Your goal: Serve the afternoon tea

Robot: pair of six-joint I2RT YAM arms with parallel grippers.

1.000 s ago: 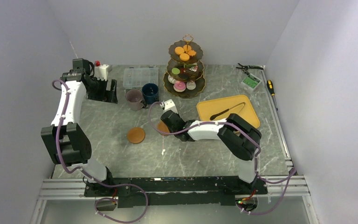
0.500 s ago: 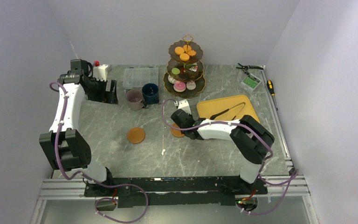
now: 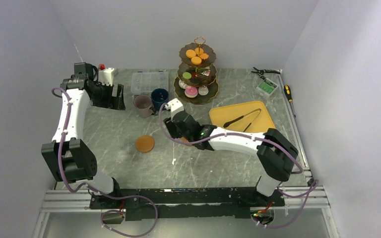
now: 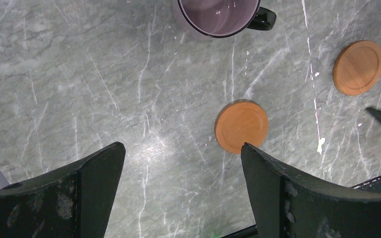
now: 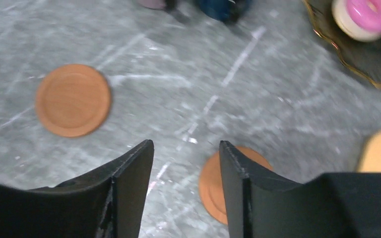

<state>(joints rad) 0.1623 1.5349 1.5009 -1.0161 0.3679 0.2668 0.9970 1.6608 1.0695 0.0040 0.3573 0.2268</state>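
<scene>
Two brown round coasters lie on the marble table: one (image 3: 145,144) out in the open, the other (image 3: 186,141) mostly under my right arm. The mauve mug (image 3: 143,105) and navy mug (image 3: 159,98) stand behind them. My right gripper (image 3: 172,120) is open and empty, low over the table between the coasters; in the right wrist view (image 5: 186,158) the second coaster (image 5: 213,186) lies partly behind its right finger. My left gripper (image 3: 113,96) is open and empty, raised at the far left (image 4: 181,163). The three-tier stand (image 3: 198,74) holds macarons, donuts and cake.
A yellow tray (image 3: 265,126) with black tongs (image 3: 242,118) lies right of the coasters. A clear compartment box (image 3: 150,82) sits behind the mugs. A white unit (image 3: 108,75) at the far left is part of my left gripper. Pliers, a green box (image 3: 267,87) and a screwdriver lie at the far right.
My right gripper moved right with the second coaster, shifting it to the right, then swung back left toward the mugs without it. The left arm barely moved.
</scene>
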